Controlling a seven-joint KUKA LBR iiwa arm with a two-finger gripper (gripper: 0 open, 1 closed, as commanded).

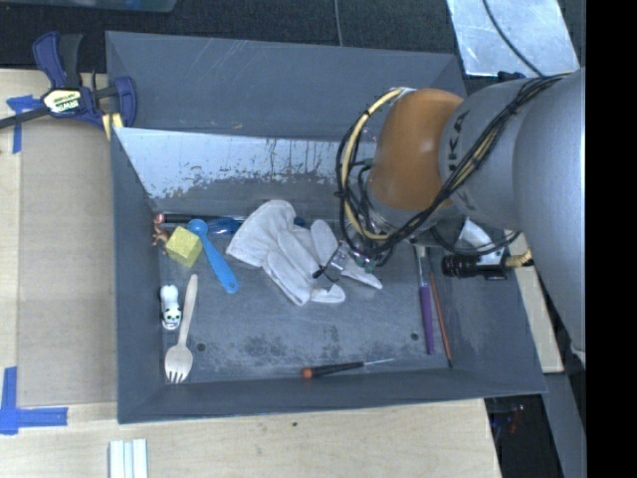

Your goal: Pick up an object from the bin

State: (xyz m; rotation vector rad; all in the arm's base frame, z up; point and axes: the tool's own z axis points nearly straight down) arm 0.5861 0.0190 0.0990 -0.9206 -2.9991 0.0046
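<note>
The gripper (338, 272) sits low in the bin (299, 98), right at the white cloth (271, 242), on the edge of the cloth that faces the arm. It looks to be touching the folds there, or nearly so. The wrist and its cables crowd the spot, and I cannot tell whether the gripper is apart, together or nipped on a fold. The cloth itself lies crumpled about mid-floor, bunched into several soft lobes.

By my judgement the cloth is light, limp and not at all fragile. It will sag and trail once lifted. The best hold is a raised fold, pinched from above. A flat layer lying against the metal could let the grip slide off. A hold near the middle of the bunch would lift more of it clear, while one at the edge would leave a long tail hanging.

Just beside the cloth, on the side away from the arm, lies a blue plastic spoon (217, 262), close enough that a trailing cloth might drag it. Past the spoon sits a yellow block (184, 246). Farther from the cloth on that side are a small white figure (171, 308) and a pale fork (181, 342). Well apart from the cloth, toward the camera, lies a thin orange-tipped tool (336, 368). Beyond the gripper on the arm's side lie a purple pen-like tool and a thin reddish-brown stick.
</note>
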